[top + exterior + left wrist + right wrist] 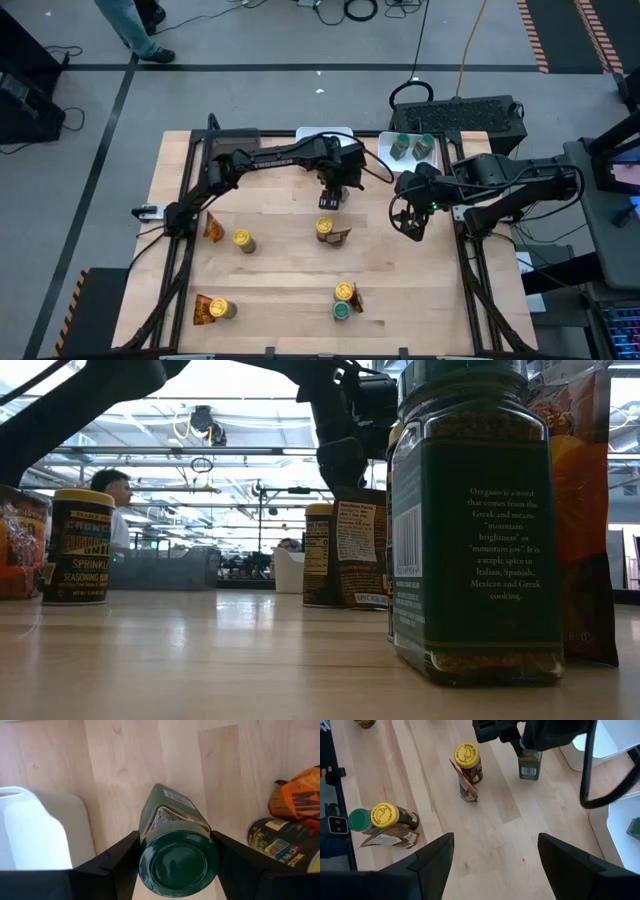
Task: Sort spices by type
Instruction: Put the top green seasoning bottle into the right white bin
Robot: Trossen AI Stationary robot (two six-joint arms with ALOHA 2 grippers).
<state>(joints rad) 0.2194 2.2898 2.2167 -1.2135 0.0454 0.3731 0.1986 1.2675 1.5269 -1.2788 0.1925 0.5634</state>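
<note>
Left wrist view shows the green-lidded oregano jar point(177, 847) held between the two dark fingers point(120, 857) of the left claw point(175, 865), which is squeezed onto it just under the lid. The jar looks hard and smooth, likely glass or stiff plastic, so it could slip or crack if it is dropped. It is small and probably light. The flat sides below the lid look like the best place to hold it. Its long way runs up and down, lid on top, bottom toward the wooden tabletop point(280, 260). In the high view the jar point(327, 201) hangs under the left claw point(331, 196) near the far middle of the tabletop, just in front of a white tray point(322, 133). A yellow-lidded jar point(324, 228) and an orange-brown foil packet point(342, 236) stand close by. The right claw point(408, 216) waits with its fingers wide apart and nothing in them, near a second tray point(384, 146) that has two green-lidded jars point(411, 147) in it.
</note>
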